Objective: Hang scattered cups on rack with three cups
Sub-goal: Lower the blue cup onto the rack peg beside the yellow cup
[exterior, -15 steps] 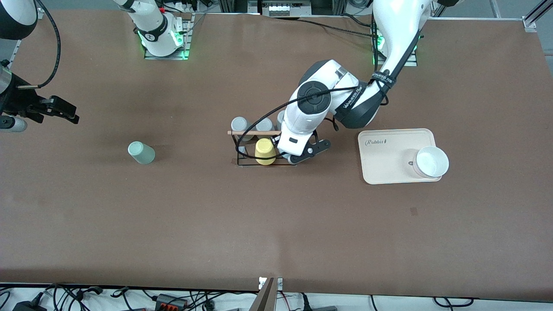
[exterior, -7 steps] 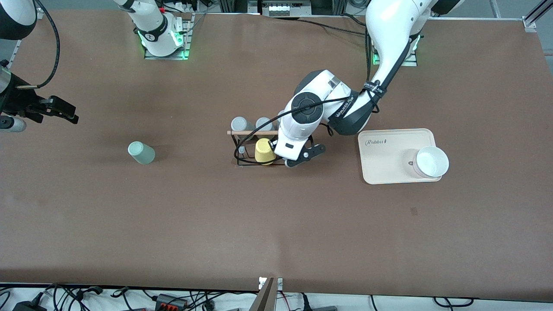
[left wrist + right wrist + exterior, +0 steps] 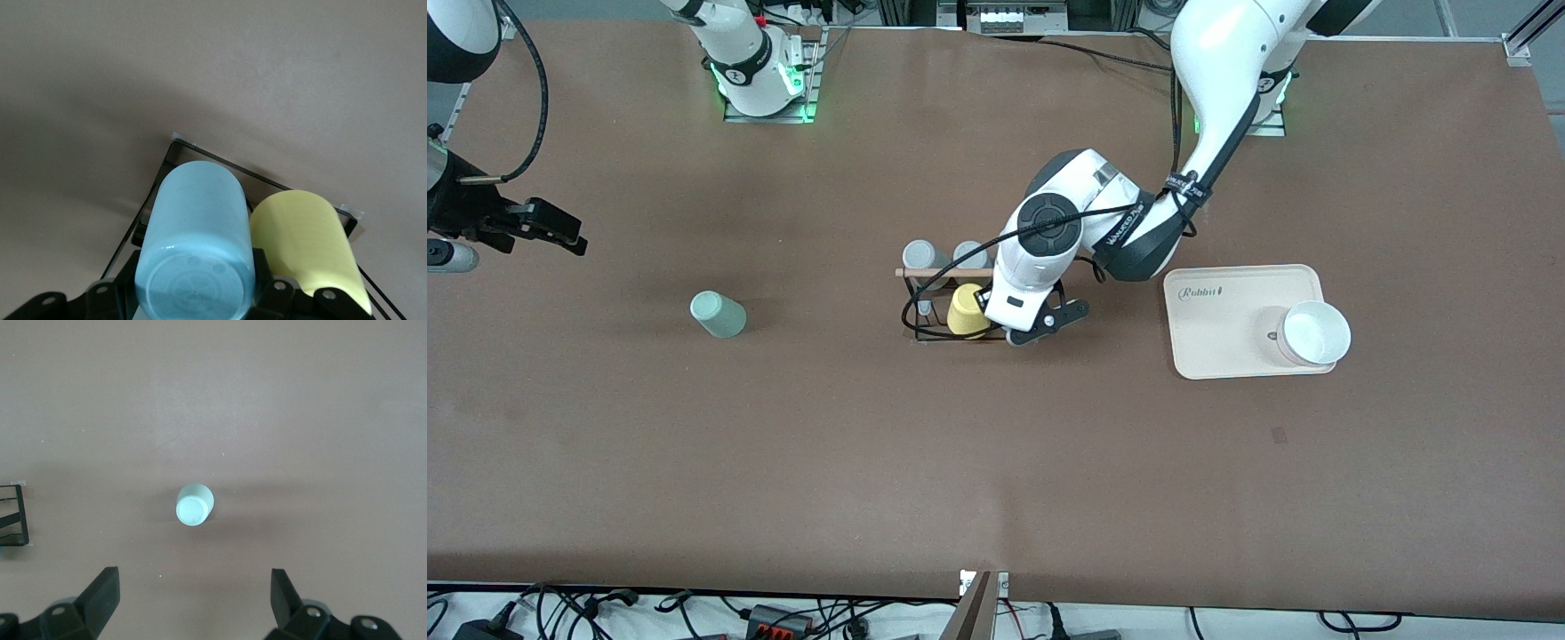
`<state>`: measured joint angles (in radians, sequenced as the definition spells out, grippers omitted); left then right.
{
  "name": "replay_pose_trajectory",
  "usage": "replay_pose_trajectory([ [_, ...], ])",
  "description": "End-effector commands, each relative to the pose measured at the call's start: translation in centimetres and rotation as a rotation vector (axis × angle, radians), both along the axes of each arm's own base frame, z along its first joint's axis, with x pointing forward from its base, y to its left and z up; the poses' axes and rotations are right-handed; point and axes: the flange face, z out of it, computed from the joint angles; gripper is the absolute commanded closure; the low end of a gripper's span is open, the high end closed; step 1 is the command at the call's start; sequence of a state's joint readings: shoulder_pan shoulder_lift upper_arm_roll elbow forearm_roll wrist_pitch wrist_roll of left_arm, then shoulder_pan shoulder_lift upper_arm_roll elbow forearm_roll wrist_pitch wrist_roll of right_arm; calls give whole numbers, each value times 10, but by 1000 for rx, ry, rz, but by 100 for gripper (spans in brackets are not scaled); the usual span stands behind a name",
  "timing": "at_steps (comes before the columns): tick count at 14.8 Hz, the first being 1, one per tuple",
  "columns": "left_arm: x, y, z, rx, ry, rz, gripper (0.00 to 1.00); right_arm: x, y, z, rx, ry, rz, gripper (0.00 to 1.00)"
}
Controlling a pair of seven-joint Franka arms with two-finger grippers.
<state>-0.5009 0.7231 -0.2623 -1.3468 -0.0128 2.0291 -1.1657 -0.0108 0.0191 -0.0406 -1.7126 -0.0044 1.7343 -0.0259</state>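
Observation:
My left gripper (image 3: 1021, 325) is shut on the light blue cup (image 3: 197, 227), bottom up, over the black wire rack (image 3: 922, 307) right beside the yellow cup (image 3: 966, 310). In the front view the hand hides the blue cup. In the left wrist view the gripper (image 3: 193, 297) has the rack's wire (image 3: 267, 179) and the yellow cup (image 3: 307, 240) just under it. The pale mint green cup (image 3: 717, 314) stands upside down on the table toward the right arm's end. My right gripper (image 3: 543, 227) waits open and empty over the table near that end; in its wrist view the gripper (image 3: 193, 587) has the mint cup (image 3: 194, 506) ahead of it.
Two grey cups (image 3: 918, 255) (image 3: 969, 255) hang on the rack at the wooden rod (image 3: 943, 273). A beige tray (image 3: 1227, 356) with a white mug (image 3: 1316, 332) lies toward the left arm's end. The rack's corner shows in the right wrist view (image 3: 17, 513).
My left arm has lowered the blue cup beside the yellow cup on the rack. The right arm has not moved.

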Motion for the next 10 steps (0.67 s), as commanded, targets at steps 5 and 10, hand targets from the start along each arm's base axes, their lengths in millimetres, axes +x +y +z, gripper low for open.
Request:
replay_pose_trajectory([
  [5,-3,-6,-6,20,-6,7,19,3,-3,4,-1,-8,10,0],
  [10,1,4,20,35,-9,10,17,3,-3,4,-3,-9,12,0],
])
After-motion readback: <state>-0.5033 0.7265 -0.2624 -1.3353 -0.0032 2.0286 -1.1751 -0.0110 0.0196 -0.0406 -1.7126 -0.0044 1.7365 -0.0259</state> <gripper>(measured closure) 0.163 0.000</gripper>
